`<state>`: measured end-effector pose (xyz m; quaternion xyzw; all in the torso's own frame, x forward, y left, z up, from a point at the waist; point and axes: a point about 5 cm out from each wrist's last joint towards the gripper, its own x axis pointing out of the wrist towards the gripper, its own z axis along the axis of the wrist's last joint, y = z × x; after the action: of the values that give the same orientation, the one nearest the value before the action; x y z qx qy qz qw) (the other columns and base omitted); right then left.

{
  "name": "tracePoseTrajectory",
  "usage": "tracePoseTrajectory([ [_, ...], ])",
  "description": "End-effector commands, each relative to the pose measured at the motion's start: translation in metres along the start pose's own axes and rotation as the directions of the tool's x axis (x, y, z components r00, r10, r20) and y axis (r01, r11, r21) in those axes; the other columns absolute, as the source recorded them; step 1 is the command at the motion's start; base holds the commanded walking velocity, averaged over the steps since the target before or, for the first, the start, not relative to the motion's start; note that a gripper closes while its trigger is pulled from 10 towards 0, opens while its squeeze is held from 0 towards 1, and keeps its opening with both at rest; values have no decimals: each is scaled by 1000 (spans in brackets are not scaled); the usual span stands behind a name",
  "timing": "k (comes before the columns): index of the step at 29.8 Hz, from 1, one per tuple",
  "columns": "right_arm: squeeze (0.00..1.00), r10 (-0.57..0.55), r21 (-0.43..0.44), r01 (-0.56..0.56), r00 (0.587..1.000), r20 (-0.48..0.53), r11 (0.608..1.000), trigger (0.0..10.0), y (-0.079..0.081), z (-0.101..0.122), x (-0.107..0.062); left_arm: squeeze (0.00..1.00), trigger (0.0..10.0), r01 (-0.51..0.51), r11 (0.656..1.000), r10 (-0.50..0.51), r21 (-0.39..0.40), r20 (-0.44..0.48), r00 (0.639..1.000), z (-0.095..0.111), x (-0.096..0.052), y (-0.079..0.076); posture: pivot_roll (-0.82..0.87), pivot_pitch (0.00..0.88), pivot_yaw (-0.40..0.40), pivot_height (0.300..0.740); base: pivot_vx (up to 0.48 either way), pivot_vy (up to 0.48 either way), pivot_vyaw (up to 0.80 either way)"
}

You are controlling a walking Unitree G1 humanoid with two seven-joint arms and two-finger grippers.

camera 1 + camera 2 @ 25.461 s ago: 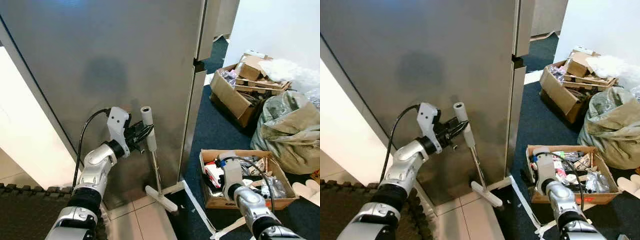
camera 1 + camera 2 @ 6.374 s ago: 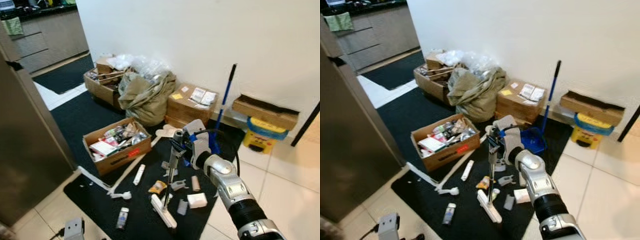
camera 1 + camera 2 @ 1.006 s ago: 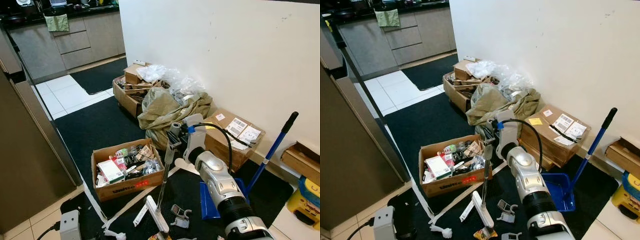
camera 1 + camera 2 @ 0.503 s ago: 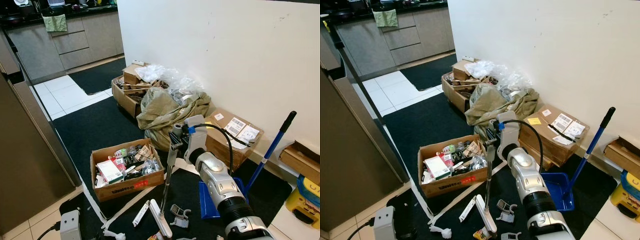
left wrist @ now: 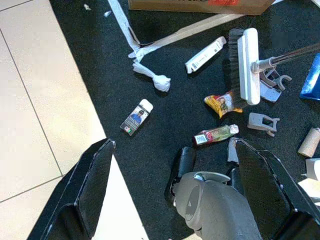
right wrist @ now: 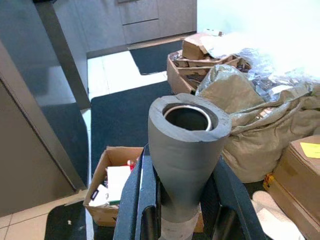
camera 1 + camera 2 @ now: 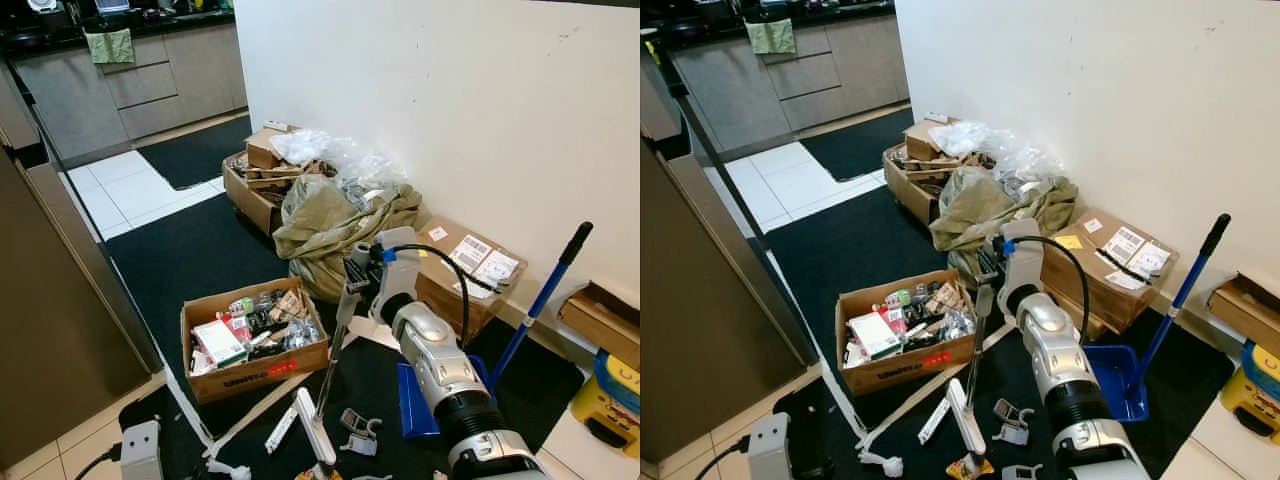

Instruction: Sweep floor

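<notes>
The grey foam grip of a white-headed broom with a thin metal pole [image 7: 331, 352] is clamped between the black fingers of the right gripper [image 7: 357, 280], whose fingertips are visible in front of the grip in the head views; in the right wrist view the grip's hollow top [image 6: 188, 118] stands between the two fingers [image 6: 145, 195]. The pole slants down to the white brush head [image 5: 248, 65], which rests on the black floor mat [image 7: 200, 250] just in front of an open brown cardboard box full of packets [image 7: 252, 340]; the head's lower end is just inside the edge of the left eye view. Around the brush head, small litter is scattered on the mat: a yellow-red wrapper [image 5: 223, 103] touching the bristles, a white tube-shaped carton [image 5: 205, 54], a small flat bottle [image 5: 136, 116] and grey plastic clips [image 5: 262, 121]. Labels cannot be read. Beyond the box a crumpled olive sack [image 7: 335, 225] is heaped against the white wall, and to the box's right a blue dustpan with a long blue handle [image 7: 1140, 367] is partly hidden by the right arm. The left gripper [image 5: 175, 190] hangs over the mat's edge, its fingers spread wide with nothing between them.
</notes>
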<state>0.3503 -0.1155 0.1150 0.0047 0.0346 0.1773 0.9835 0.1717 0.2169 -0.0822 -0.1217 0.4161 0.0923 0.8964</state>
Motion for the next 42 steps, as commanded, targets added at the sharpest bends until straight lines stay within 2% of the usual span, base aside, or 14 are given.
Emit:
tracePoseTrajectory([
  [1, 0, 1, 1, -1, 998, 57, 1000, 10000, 3, 12, 5, 0, 10000, -5, 1000, 5, 13, -18, 1000, -3, -1, 3, -96, 0, 38, 740, 0, 0, 0],
  [16, 0, -11, 2, 11, 999, 53, 1000, 10000, 2, 11, 5, 0, 10000, -6, 1000, 6, 9, -17, 1000, -3, -1, 3, -97, 0, 33, 740, 0, 0, 0],
  [26, 0, 44, 9, -44, 999, 14, 999, 10000, 8, 7, 7, 0, 10000, -9, 1000, 9, 3, -8, 1000, -1, 0, 1, -92, 0, 29, 740, 0, 0, 0],
  [42, 0, 49, 17, -49, 999, 18, 999, 10000, 8, 8, 8, 0, 10000, -3, 1000, 3, 12, -6, 1000, 0, 0, 1, -93, 0, 34, 740, 0, 0, 0],
])
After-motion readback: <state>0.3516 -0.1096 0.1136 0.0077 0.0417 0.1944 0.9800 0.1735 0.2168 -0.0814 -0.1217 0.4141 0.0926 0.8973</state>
